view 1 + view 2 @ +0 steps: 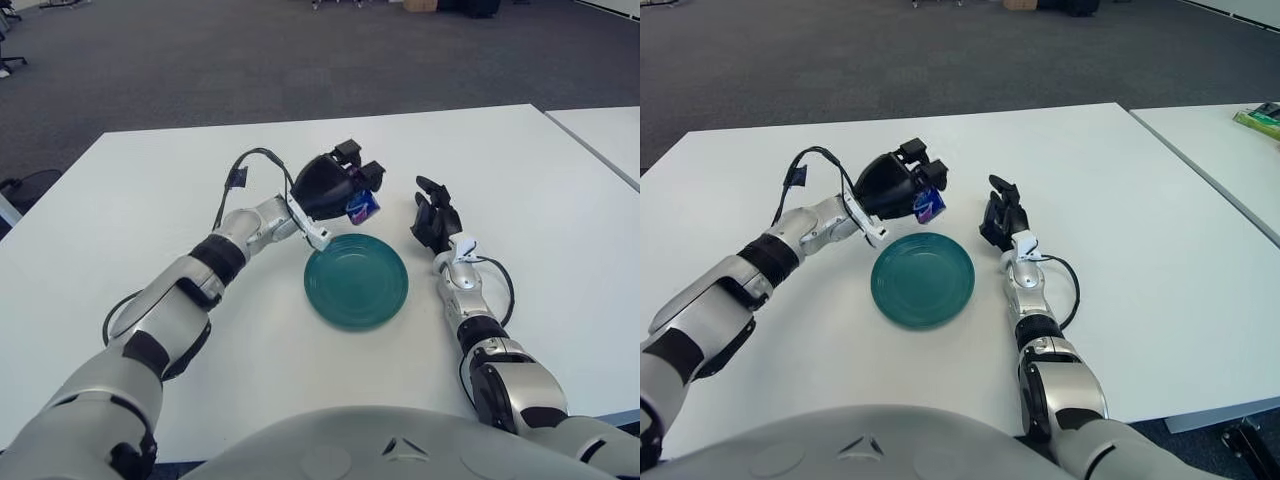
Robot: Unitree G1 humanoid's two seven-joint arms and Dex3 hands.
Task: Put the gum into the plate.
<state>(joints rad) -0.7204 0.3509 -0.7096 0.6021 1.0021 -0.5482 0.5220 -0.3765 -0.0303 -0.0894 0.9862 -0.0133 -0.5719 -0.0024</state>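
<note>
Looking through the left eye view first, I see my left hand [340,185] up above the white desk [130,210], just past the far rim of the green plate [356,281]. Its fingers are clenched around the gum [362,207], a small blue pack that sticks out on the side toward the plate. The gum is in the air, not on the desk and not in the plate. The plate sits near the middle of the desk, closer to my edge, and has nothing in it. My right hand [436,218] shows just to the right of the plate, fingers loose and holding nothing.

In the right eye view, the gum [929,205] hangs by the plate's [923,279] far rim, not quite over the middle. The right hand [1001,220] is apart from the plate.

I think I am in the carrying step. Next I need to bring the gum a bit nearer to me, over the plate's middle, go lower, and let go gently so it does not bounce out.
</note>
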